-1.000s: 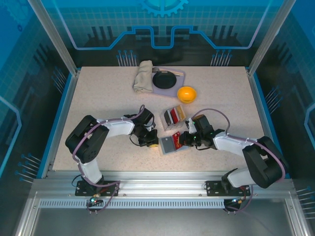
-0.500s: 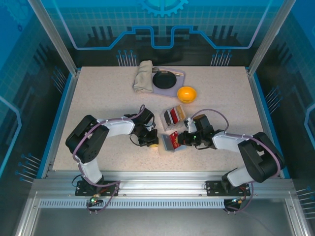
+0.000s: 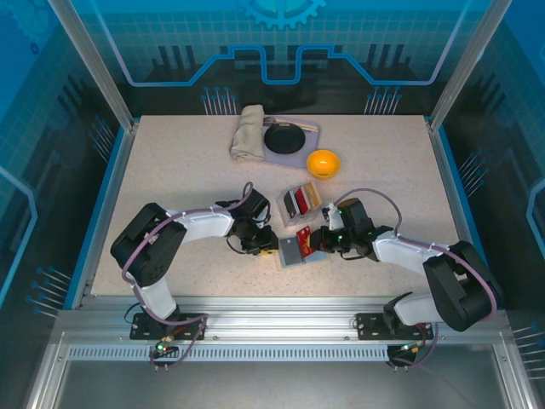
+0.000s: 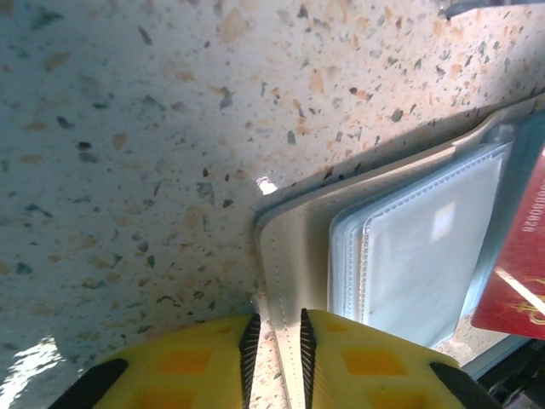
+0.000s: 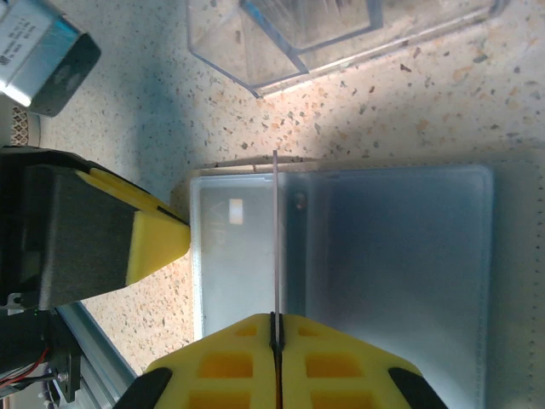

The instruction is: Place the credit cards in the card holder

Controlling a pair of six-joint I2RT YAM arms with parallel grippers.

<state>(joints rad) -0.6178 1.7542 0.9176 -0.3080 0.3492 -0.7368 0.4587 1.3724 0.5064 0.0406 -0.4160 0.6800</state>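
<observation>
red card (image 5: pixel 277 239) — pinched in right tool (image 5: pixel 275 321) | above open card holder (image 5: pixel 400 256)

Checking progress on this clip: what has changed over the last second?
The right gripper, shut on the red card, stayed almost in place in the top view, over the open card holder. The left gripper began to open. The left gripper stayed at the holder's left edge; the card box, orange bowl and cloth did not move.
</observation>
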